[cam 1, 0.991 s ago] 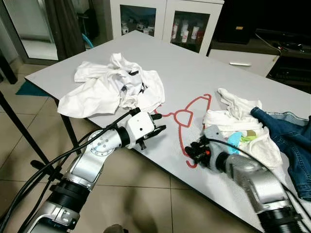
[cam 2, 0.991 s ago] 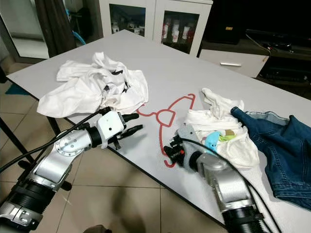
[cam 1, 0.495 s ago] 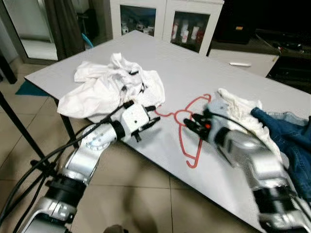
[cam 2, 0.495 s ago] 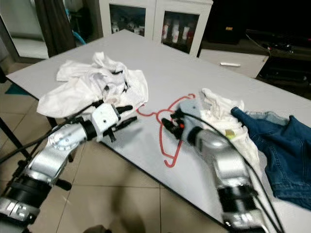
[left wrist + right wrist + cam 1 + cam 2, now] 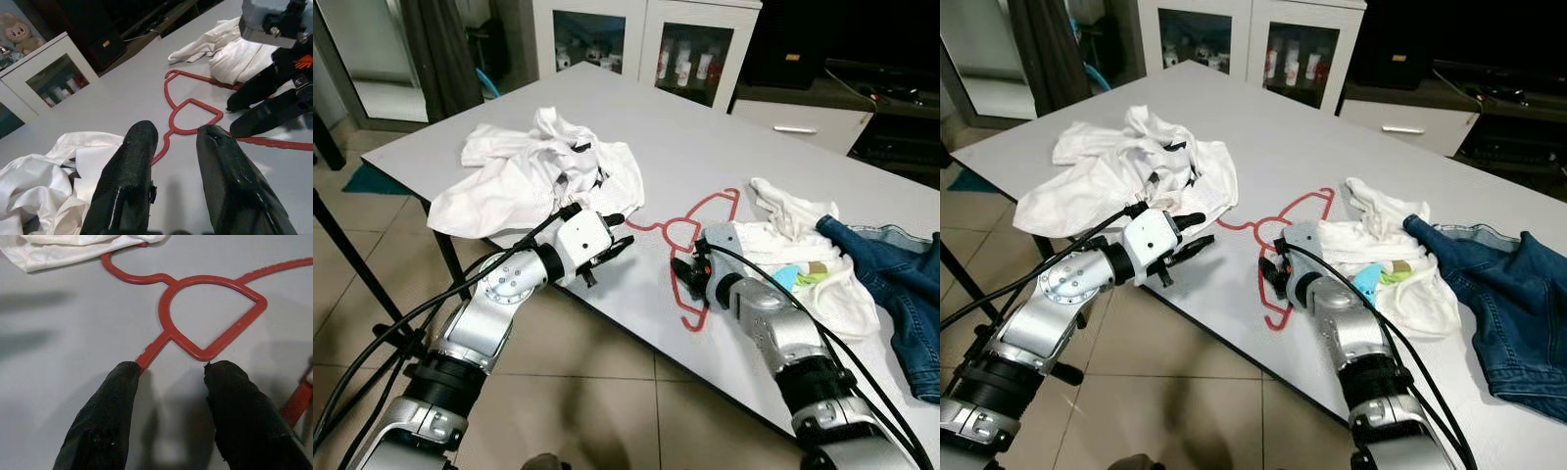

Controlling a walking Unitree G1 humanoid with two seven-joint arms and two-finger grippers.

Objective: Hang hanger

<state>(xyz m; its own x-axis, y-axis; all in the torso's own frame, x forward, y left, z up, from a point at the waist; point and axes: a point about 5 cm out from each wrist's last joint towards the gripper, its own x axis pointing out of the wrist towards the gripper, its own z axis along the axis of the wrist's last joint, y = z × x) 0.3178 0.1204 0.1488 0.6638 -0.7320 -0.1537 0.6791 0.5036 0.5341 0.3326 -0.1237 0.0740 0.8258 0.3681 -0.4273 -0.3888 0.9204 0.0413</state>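
Task barely begun, by my reading. The red hanger (image 5: 690, 257) lies flat on the grey bench (image 5: 705, 147), not lifted, not gripped. No rail or hook for it can be made out in these views, so pick-up, carry and hanging all seem to remain.

Hanger position: mid-bench, between the white shirt heap (image 5: 536, 176) toward the robot's left and the white cloth pile (image 5: 793, 264) to its right. Its hook end runs up against the shirt heap; one arm of it reaches toward the bench's near edge.

Right gripper (image 5: 171, 382): low over the bench at the hanger's neck loop. Fingers (image 5: 105, 421) spread apart, holding nothing. In the right wrist view one fingertip sits at the straight bar leading off the loop, the other just short of the loop's corner. Whether either tip touches the plastic I cannot tell. Looks like a lining-up for the grasp.

Left gripper (image 5: 176, 134): near the bench's front edge beside the shirt heap, fingers parted and empty, pointing across toward the hanger, apart from it.

Count:
- hanger: one
- white shirt heap: one, crumpled
- white cloth pile: one, with a light blue and a yellow-green bit on top, too small to identify
- jeans (image 5: 891, 284): one, touching the cloth pile on its far right
- grippers: two, both empty
- glass-door cabinet (image 5: 646, 44) behind the bench: one
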